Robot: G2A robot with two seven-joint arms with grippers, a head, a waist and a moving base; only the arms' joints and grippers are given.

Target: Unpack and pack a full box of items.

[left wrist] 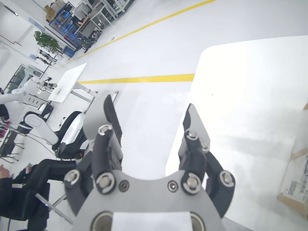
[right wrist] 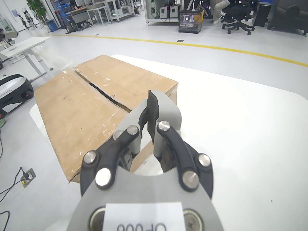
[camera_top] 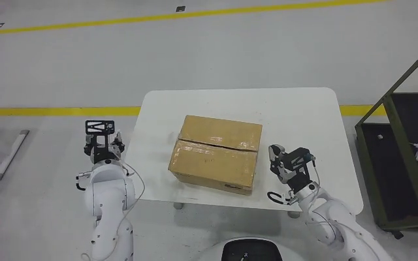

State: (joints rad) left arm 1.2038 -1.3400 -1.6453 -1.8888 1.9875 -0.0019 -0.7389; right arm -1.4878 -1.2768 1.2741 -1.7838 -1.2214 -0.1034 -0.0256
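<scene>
Box [camera_top: 215, 153] of brown cardboard, one only, sits near the middle of the white table [camera_top: 297, 111], turned a little askew and closer to the robot's edge than to the far edge. Its two top flaps [right wrist: 72, 111] lie shut with a dark, narrow seam between them, so whatever is inside is hidden. Glossy clear tape covers the flap nearer the robot. In the left wrist view just a corner of the box shows at the picture's border, with a printed label on its side that is cut off and too small to make out. There are two grippers. The left gripper [left wrist: 149, 104] hangs beside the table's left edge, over the floor and well apart from the box, its fingers spread wide. The right gripper [right wrist: 151, 103] is above the table just beside the box's right end without touching it, its ribbed pads pressed together, tip against tip. A dark green metal frame [camera_top: 392, 156] stands on the floor to the right of the table, cut off by the picture's edge, so its full shape cannot be told. Two yellow lines [camera_top: 196, 13] cross the floor beyond the table; the nearer one is partly hidden behind the tabletop.
</scene>
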